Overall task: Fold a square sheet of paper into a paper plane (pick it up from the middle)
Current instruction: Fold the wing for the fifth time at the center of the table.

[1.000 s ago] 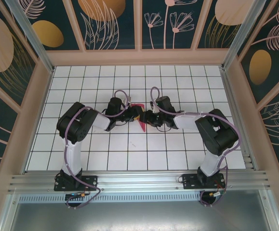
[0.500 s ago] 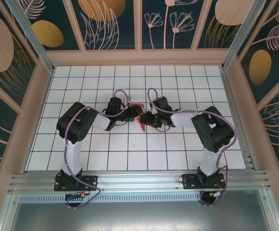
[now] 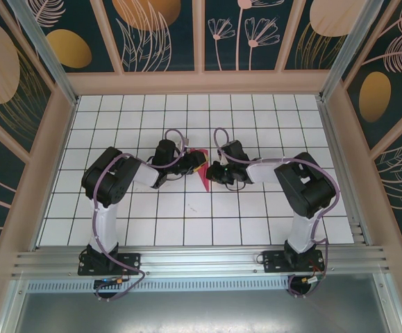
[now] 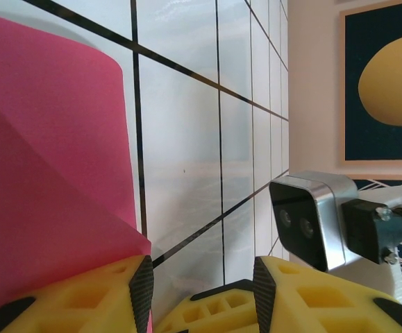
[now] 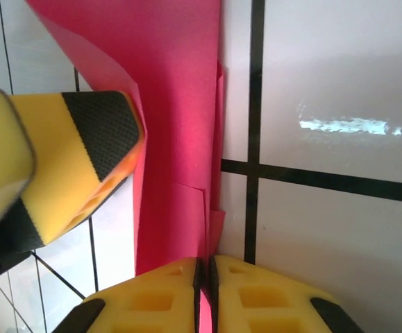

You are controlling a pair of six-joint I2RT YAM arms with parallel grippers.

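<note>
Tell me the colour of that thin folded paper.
Plain magenta-pink paper, clearest in right wrist view.

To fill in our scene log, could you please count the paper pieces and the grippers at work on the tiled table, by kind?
Folded pink paper: 1
Yellow-fingered grippers: 2 (left gripper, right gripper)
Total: 3
</note>
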